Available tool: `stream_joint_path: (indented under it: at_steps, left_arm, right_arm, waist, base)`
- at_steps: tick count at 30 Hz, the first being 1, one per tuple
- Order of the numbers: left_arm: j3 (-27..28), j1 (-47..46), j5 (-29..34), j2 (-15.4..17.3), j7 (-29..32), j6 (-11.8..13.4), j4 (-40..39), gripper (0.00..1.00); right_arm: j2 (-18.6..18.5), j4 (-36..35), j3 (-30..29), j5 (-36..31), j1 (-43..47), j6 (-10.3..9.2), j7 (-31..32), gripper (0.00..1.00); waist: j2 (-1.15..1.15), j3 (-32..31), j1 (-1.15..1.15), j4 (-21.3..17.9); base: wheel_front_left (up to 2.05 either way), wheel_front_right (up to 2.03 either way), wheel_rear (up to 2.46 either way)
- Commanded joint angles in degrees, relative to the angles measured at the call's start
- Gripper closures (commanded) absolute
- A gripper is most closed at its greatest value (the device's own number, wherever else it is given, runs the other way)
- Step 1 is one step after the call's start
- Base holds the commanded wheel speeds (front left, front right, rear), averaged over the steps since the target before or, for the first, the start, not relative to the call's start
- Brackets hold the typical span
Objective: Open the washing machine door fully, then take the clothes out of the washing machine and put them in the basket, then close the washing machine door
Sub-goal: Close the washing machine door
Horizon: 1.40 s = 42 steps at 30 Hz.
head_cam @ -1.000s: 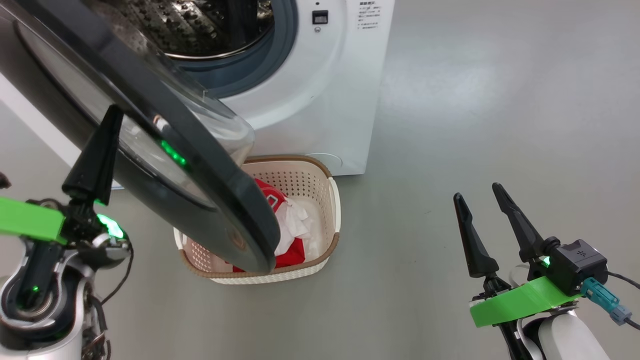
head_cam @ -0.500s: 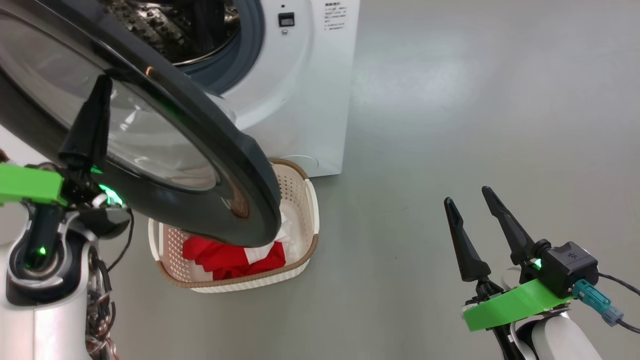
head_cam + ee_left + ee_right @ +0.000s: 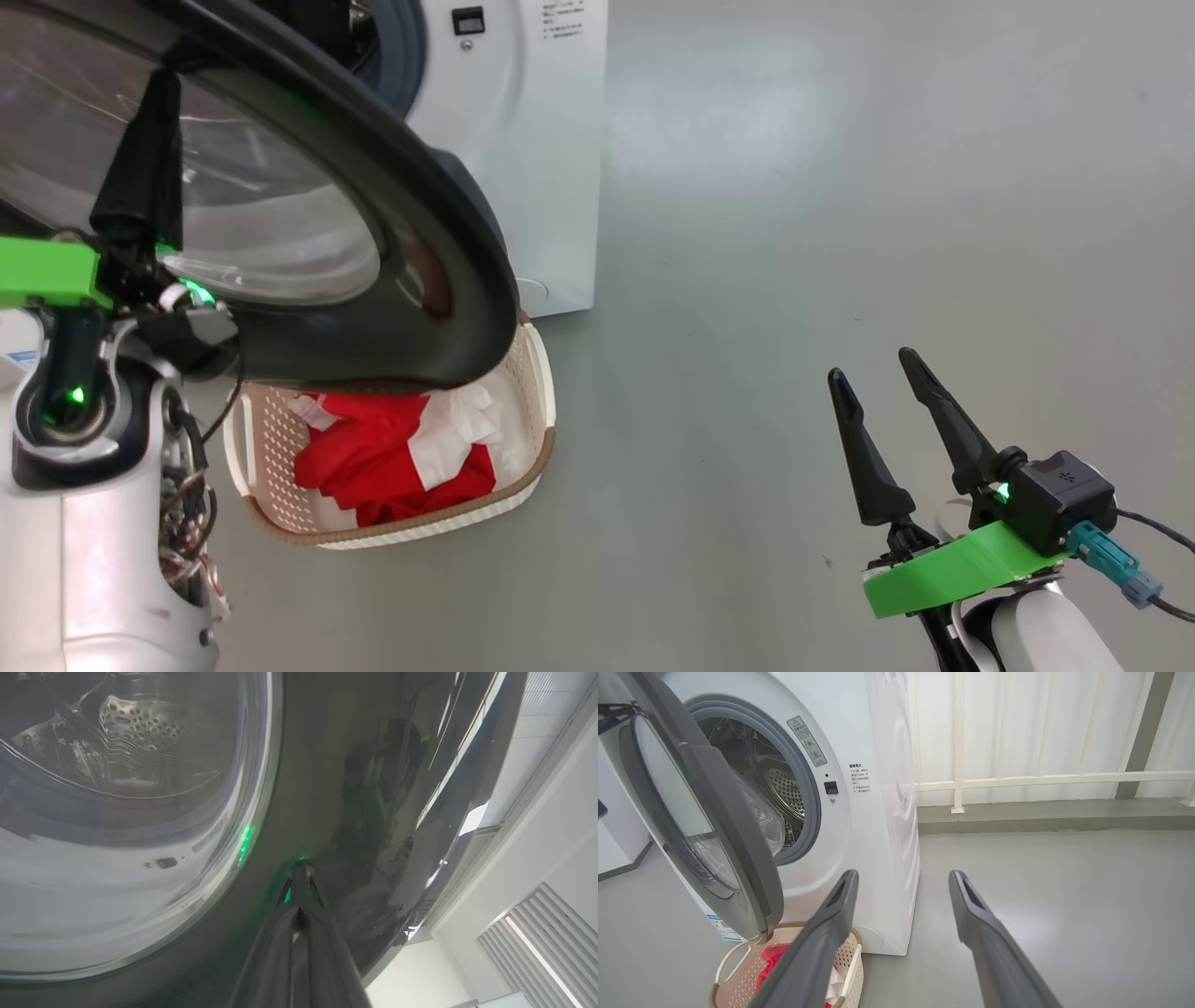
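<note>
A: What is the door (image 3: 467,280) made of?
B: Glossy black plastic around clear, smooth glass. The washing machine (image 3: 532,140) is shiny white, with a matt grey rubber ring (image 3: 809,802) and a perforated steel drum (image 3: 784,784).
A: And the basket (image 3: 266,439)?
B: Cream perforated plastic. The clothes (image 3: 373,457) are soft red and white cloth. The floor (image 3: 794,233) is smooth grey with a faint sheen.

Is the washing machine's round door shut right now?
No, the door stands swung well open, and the steel drum shows behind it.
</note>
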Motion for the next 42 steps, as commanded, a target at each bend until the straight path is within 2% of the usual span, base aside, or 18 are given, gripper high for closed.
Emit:
stream_joint_path:
  at_steps: [1, 22, 32, 33, 35, 36, 37, 42]
  left_arm:
    - [1.1, -2.5, -0.2, 1.4, -0.2, -0.8, -1.1, 1.00]
    - [2.7, -11.8, 0.8, 3.6, -2.6, -3.5, 8.0, 1.00]
    - [3.2, -12.3, 0.2, 3.3, -2.7, -4.7, 10.4, 1.00]
    - [3.2, -12.1, 0.0, 3.1, -2.8, -4.7, 10.5, 0.98]
    - [3.2, -11.2, -0.2, 2.8, -2.6, -4.8, 10.4, 0.56]
    - [3.2, -10.6, 0.1, 2.8, -2.8, -4.8, 10.3, 0.03]
    - [3.1, -9.9, 0.2, 2.7, -2.9, -4.8, 10.1, 0.00]
    - [1.6, -4.9, 1.9, 2.5, -2.2, -4.9, 7.2, 0.00]
  right_arm:
    - [0.1, -1.5, 1.4, -0.8, -1.9, 0.20, -0.4, 0.00]
    - [0.1, -2.1, 1.6, -0.1, -2.9, 0.20, -0.4, 0.00]
    - [0.1, -1.9, 1.1, -0.1, -2.9, 0.20, -0.4, 0.00]
    - [0.1, -1.9, 1.0, -0.1, -2.8, 0.20, -0.4, 0.00]
    - [0.1, -2.0, 0.8, -0.1, -2.7, 0.20, -0.4, 0.00]
    - [0.1, -2.0, 0.8, -0.1, -2.6, 0.20, -0.4, 0.00]
    - [0.1, -1.9, 0.7, -0.1, -2.5, 0.20, -0.4, 0.00]
    - [0.1, -1.9, 0.0, -0.2, -1.6, 0.20, -0.4, 0.00]
  waist:
    - [0.00, 0.6, 0.00, -0.7]
    - [0.00, 3.4, 0.00, -5.0]
    - [0.00, 3.0, 0.00, -4.6]
    - [0.00, 2.8, 0.00, -4.3]
    - [0.00, 2.5, 0.00, -3.6]
    - [0.00, 2.3, 0.00, -3.3]
    - [0.00, 2.1, 0.00, -2.9]
    - [0.00, 0.7, 0.00, -0.6]
  base:
    - [0.00, 0.00, 0.00]
    - [0.00, 0.00, 0.00]
    - [0.00, 0.00, 0.00]
    - [0.00, 0.00, 0.00]
    - [0.00, 0.00, 0.00]
    - [0.00, 0.00, 0.00]
    - [0.00, 0.00, 0.00]
    - [0.00, 0.00, 0.00]
